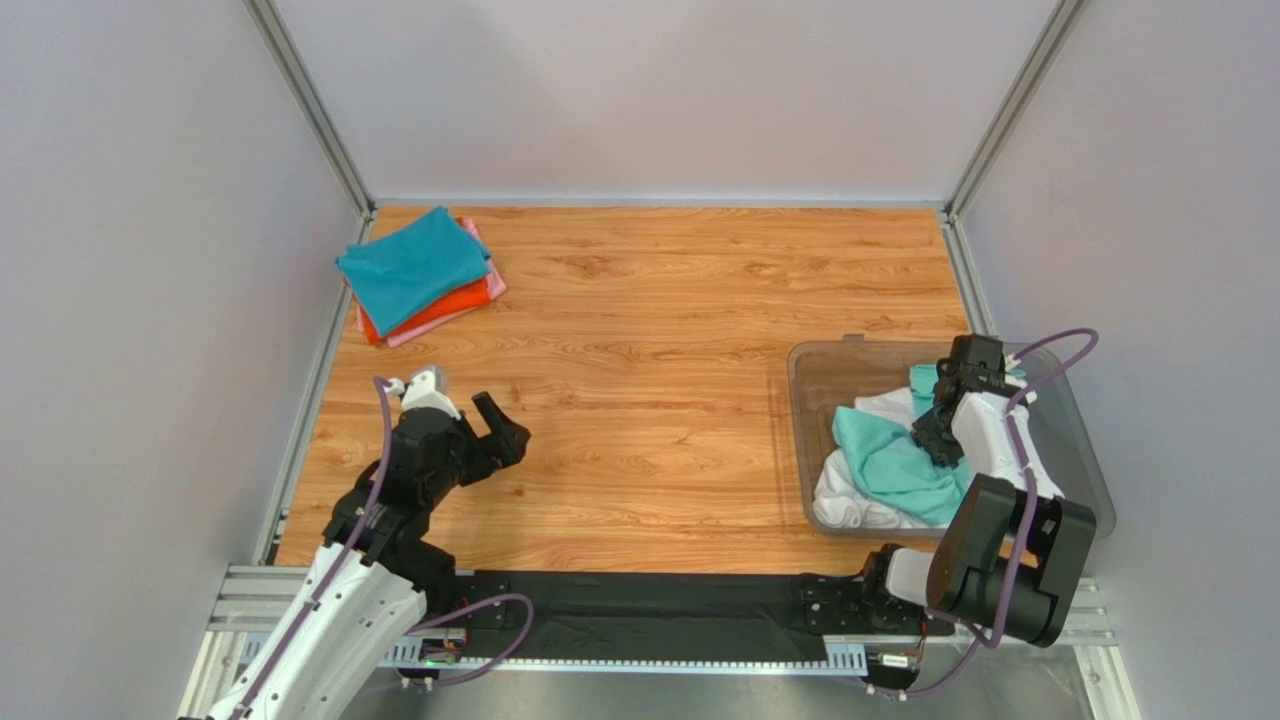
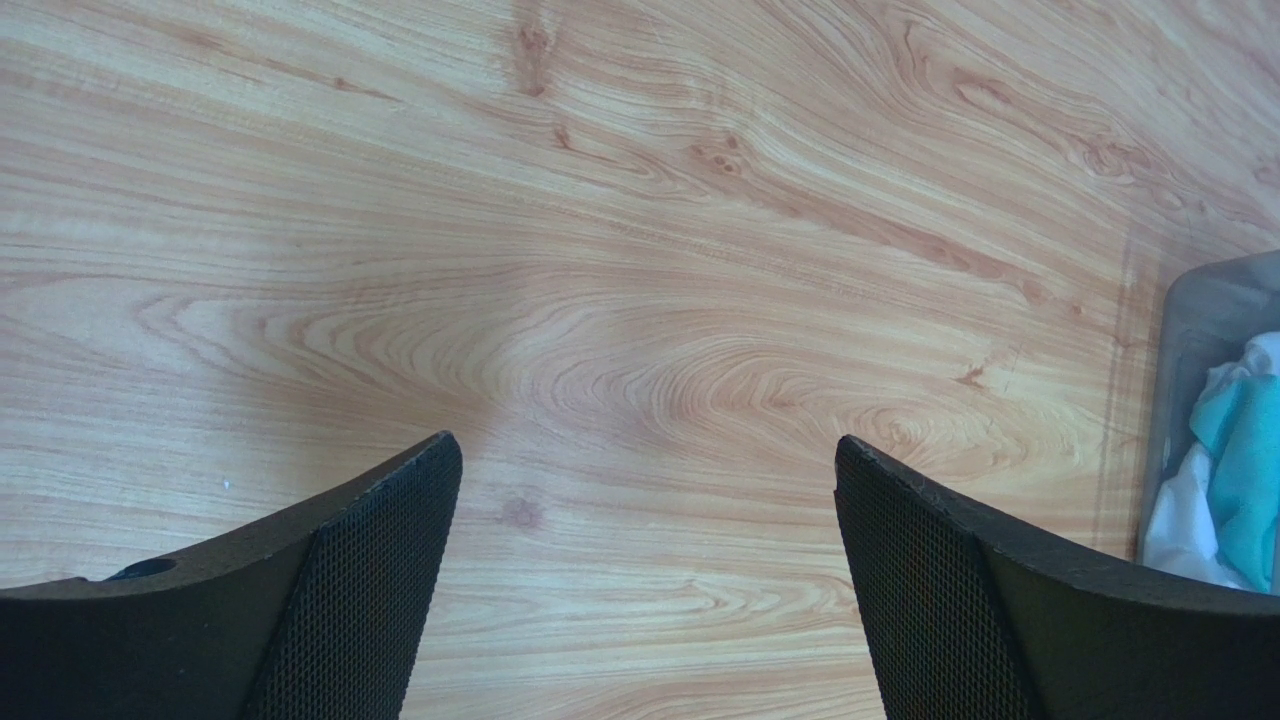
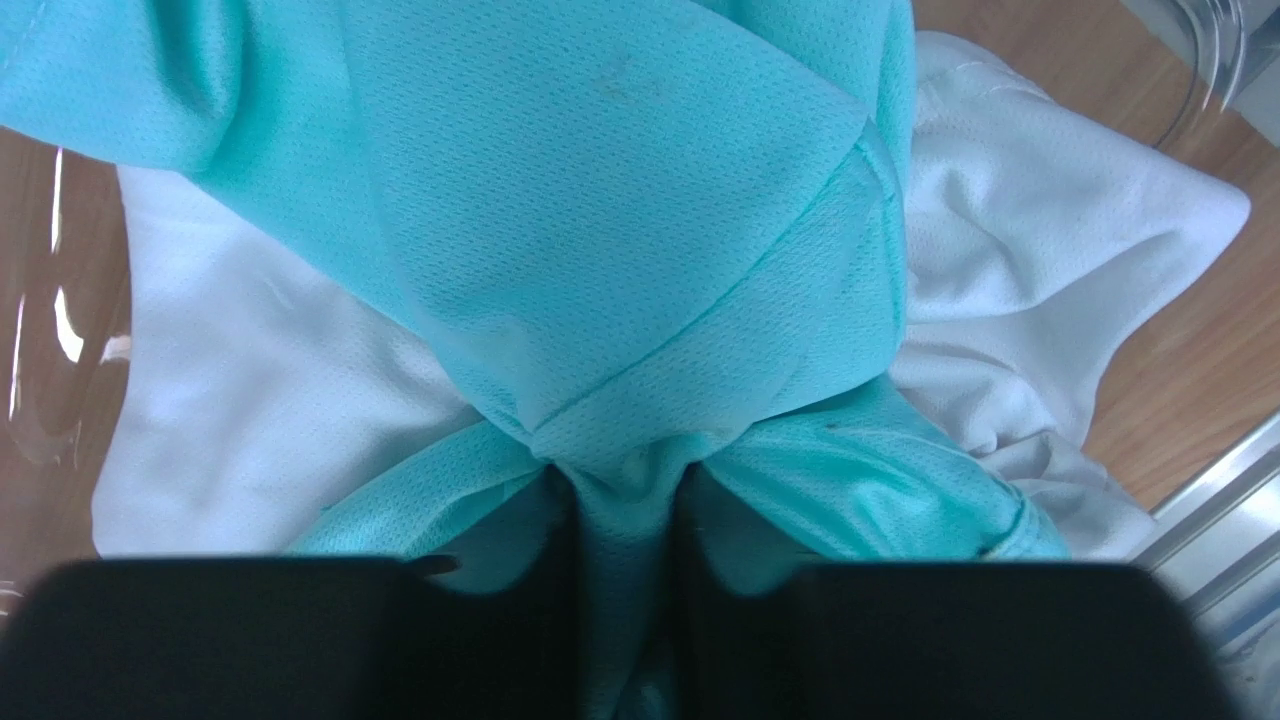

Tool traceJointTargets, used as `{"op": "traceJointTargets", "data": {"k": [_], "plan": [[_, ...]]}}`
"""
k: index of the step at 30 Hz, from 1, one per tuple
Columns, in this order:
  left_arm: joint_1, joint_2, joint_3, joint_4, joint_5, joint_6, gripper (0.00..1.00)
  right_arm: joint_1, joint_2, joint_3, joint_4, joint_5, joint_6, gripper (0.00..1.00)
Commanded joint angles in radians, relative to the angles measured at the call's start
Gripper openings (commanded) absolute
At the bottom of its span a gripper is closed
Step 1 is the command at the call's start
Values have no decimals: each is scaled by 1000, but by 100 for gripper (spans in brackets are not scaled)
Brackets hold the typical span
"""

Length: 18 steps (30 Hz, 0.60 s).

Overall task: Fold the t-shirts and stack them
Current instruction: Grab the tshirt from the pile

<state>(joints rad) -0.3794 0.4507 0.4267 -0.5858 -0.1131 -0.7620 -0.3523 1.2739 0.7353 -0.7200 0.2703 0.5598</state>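
Mint-green t-shirt point(image 3: 601, 225) fabric is pinched tightly between the right fingers point(image 3: 962, 630), above a white t-shirt point(image 3: 1052, 225) inside the clear plastic bin point(image 1: 819, 368) at the right edge of the desk point(image 1: 661, 345). The left fingers point(image 2: 361, 585) are spread wide over the wood. 3 folded t-shirts point(image 1: 418, 273) are stacked at the far left corner.

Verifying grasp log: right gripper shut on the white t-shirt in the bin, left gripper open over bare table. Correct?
Wrong shirt. The right wrist view shows the right gripper shut on the mint-green t-shirt; the white t-shirt lies beneath it, ungripped. The rest holds.
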Motion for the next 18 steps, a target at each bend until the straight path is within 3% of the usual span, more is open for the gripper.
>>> {"op": "traceJointTargets", "data": {"k": [1, 5, 12, 18], "plan": [[-3, -6, -3, 30, 6, 18, 100, -5, -34, -11, 37, -46, -6, 13], [-3, -10, -5, 32, 10, 15, 100, -5, -164, 22, -21, -42, -14, 5], [-3, -17, -3, 34, 24, 18, 100, -5, -353, 176, -159, -74, -40, 2], [-3, -26, -6, 32, 27, 12, 100, -2, -450, 384, -225, -216, -80, 0]]}}
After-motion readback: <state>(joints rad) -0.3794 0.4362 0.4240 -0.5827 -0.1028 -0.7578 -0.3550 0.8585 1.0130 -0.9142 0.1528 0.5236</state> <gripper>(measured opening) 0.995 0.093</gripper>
